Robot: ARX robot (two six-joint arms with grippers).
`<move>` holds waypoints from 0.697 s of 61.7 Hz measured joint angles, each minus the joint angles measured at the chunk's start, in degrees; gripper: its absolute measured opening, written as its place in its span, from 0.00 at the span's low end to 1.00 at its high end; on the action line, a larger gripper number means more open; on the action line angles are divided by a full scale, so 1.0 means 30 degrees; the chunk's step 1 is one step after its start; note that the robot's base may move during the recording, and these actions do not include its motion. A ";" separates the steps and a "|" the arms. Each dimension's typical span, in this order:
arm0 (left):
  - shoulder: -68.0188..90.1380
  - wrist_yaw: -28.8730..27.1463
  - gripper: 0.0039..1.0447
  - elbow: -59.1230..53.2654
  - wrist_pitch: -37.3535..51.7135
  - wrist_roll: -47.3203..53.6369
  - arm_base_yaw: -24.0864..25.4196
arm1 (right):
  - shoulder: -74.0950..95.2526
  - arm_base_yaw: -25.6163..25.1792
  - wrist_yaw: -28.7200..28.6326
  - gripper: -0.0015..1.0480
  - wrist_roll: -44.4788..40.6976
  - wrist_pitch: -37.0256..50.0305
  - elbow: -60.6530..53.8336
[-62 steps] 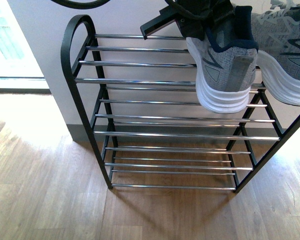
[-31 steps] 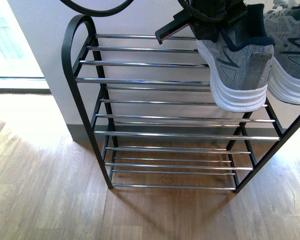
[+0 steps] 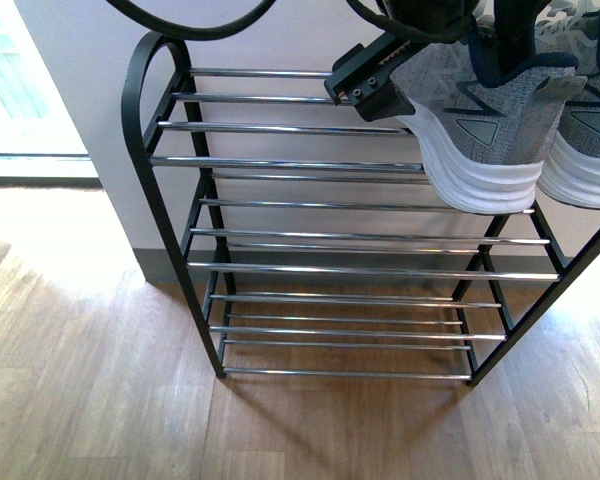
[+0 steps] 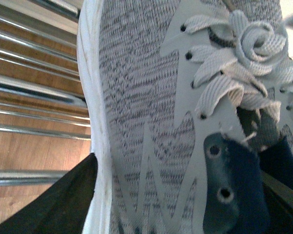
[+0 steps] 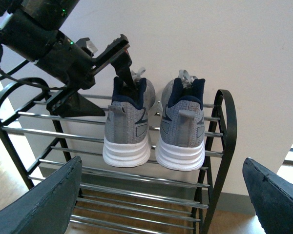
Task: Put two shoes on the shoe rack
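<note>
Your left tool [image 5: 107, 97] is open around the side wall of the left shoe [image 5: 127, 131], one finger inside the collar and one outside. Check that the sole sits flat on the top bars of the rack [image 3: 140, 120], then lift straight out. That shoe stands just beside the right shoe [image 5: 180, 131] on the top shelf, while your right tool [image 5: 156, 200] hangs wide open, empty, well back.

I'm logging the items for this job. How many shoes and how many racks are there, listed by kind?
Shoes: 2
Rack: 1
Total: 3
</note>
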 joint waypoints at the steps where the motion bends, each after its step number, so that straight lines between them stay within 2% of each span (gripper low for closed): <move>1: -0.0306 0.0175 0.91 -0.0357 0.0138 0.0007 0.0000 | 0.0000 0.0000 0.0000 0.91 -0.0007 0.0000 0.0000; 11: -0.3738 0.0765 0.91 -0.3687 0.1341 0.0772 0.0291 | 0.0000 0.0000 0.0007 0.91 0.0000 0.0000 0.0000; 15: -0.5661 0.0044 0.91 -0.5304 0.1523 0.1814 0.0568 | 0.0000 0.0000 0.0007 0.91 0.0000 0.0000 0.0000; 18: -0.7315 -0.1093 0.91 -0.6732 0.1858 0.3242 0.0889 | 0.0000 0.0000 0.0007 0.91 0.0000 0.0000 0.0000; 30: -1.2131 -0.8058 0.91 -1.1846 0.3927 1.0899 0.2805 | 0.0000 0.0000 0.0000 0.91 0.0000 0.0000 0.0000; 42: -1.5526 -1.2735 0.91 -1.7085 0.5814 1.5562 0.4299 | 0.0000 0.0000 0.0007 0.91 0.0000 0.0000 0.0000; 43: -1.6160 -1.1999 0.87 -1.8200 0.7898 1.6283 0.4532 | 0.0000 0.0000 0.0007 0.91 0.0000 0.0000 0.0000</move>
